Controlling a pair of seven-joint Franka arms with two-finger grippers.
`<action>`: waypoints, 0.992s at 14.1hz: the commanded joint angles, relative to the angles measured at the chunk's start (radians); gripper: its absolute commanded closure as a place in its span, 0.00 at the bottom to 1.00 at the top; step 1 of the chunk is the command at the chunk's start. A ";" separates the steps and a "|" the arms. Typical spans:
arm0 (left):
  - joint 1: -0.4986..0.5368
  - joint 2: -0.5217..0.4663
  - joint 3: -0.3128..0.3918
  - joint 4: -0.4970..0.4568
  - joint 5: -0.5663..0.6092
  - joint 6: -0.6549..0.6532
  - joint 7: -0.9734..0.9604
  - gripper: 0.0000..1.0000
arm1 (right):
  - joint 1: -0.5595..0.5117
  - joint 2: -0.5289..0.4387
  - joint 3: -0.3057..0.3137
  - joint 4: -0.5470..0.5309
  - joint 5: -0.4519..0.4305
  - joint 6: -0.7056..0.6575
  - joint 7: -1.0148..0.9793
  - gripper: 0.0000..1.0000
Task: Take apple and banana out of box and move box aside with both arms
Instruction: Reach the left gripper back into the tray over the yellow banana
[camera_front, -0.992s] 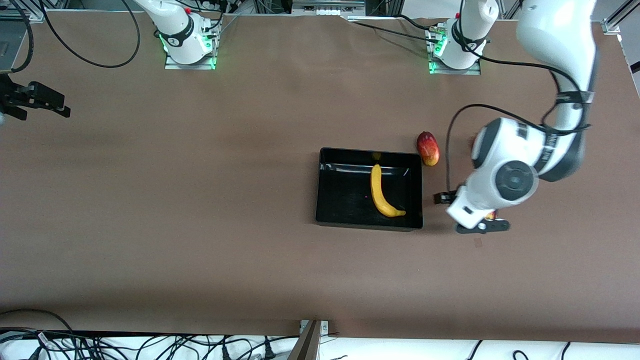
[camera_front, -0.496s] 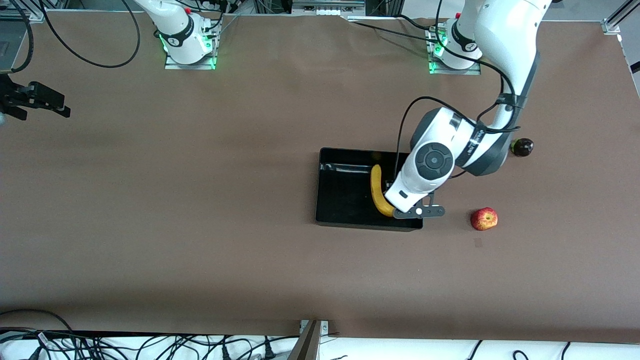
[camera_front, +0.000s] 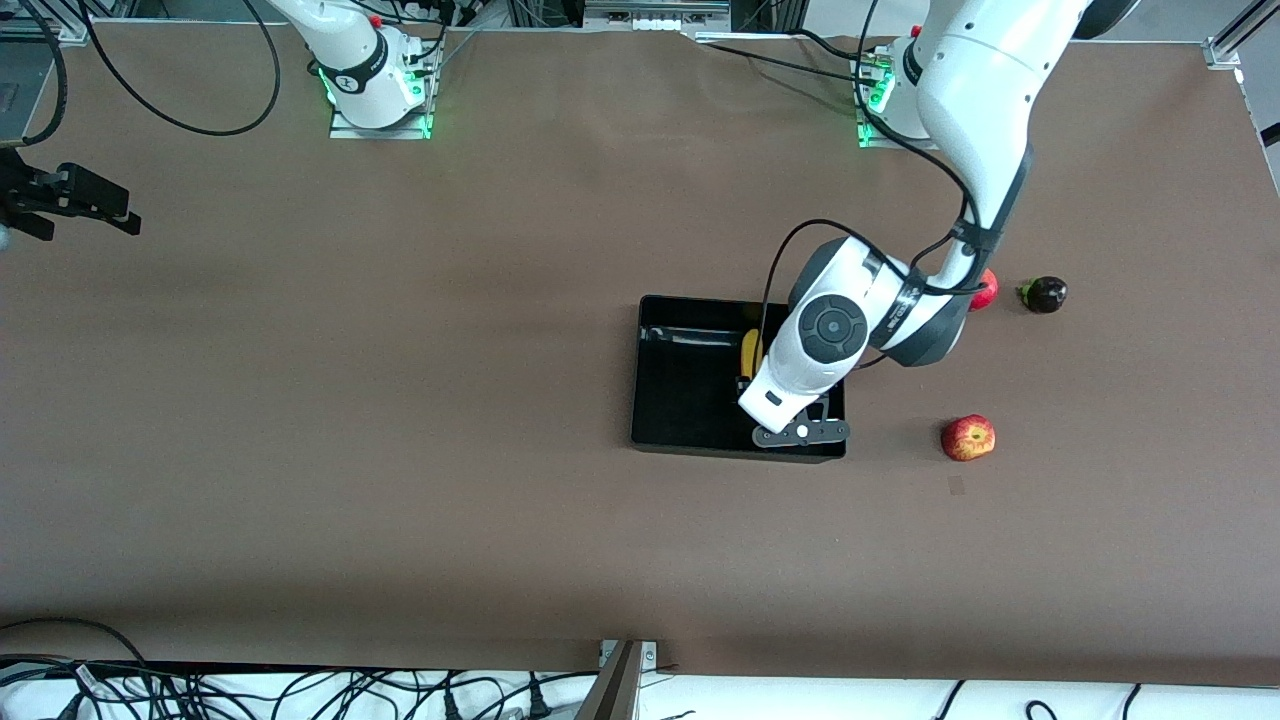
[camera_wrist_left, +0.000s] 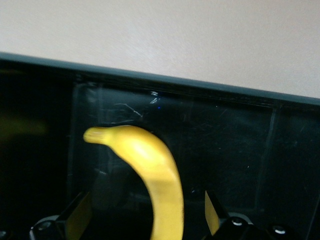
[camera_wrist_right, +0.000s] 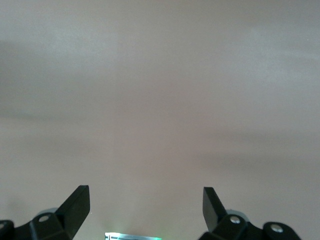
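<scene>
Front view: the left gripper (camera_front: 790, 400) is held open over the banana (camera_front: 749, 350) inside the box (camera_front: 690, 390). The apple (camera_front: 968, 437) is seen on the table, toward the left arm's end. The right gripper (camera_wrist_right: 145, 205) waits open.

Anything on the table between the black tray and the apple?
Nothing: in the front view only bare brown table lies between the black tray and the apple. The open left gripper hangs over the tray, straddling the banana.
</scene>
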 joint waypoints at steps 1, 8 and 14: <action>-0.003 0.005 -0.002 -0.054 0.008 0.052 -0.030 0.00 | -0.011 0.009 0.005 0.022 0.021 -0.017 -0.002 0.00; -0.005 0.023 -0.002 -0.160 0.007 0.197 -0.082 0.00 | -0.011 0.009 0.005 0.022 0.021 -0.017 -0.002 0.00; 0.003 0.029 -0.004 -0.160 0.007 0.187 -0.089 1.00 | -0.011 0.009 0.005 0.022 0.021 -0.017 -0.002 0.00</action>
